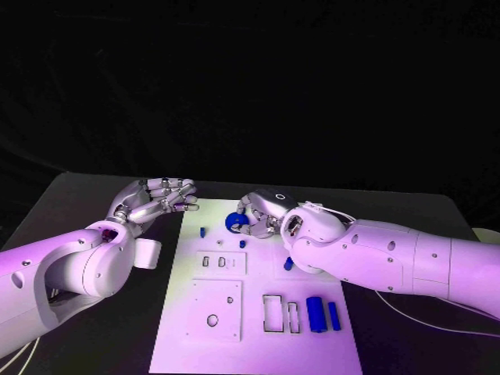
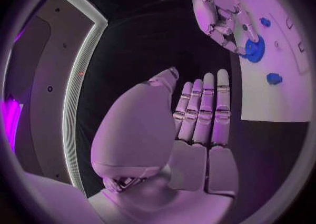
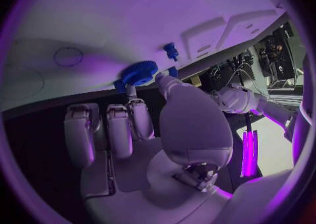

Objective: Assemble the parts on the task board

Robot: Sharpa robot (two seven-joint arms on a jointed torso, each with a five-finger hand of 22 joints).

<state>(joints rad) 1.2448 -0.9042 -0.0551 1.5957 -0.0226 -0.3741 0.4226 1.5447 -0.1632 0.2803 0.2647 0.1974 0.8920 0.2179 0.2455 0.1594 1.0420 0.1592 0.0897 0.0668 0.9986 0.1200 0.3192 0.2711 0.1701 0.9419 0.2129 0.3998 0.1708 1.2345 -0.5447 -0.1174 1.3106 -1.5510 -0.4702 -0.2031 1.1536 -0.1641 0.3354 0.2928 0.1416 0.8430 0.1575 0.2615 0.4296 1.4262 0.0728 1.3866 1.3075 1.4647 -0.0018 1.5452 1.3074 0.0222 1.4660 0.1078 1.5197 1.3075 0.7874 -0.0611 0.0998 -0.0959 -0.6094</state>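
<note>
Head view: my right hand (image 1: 264, 212) curls around one side of the blue gear (image 1: 237, 223) at the far end of the task board (image 1: 199, 344); I can't confirm a grip here. My left hand (image 1: 151, 201) hangs off the board's left, empty, fingers loosely apart. Left wrist view: right fingertips (image 2: 231, 46) touch the gear. Right wrist view: fingers pinch the gear's rim.
</note>
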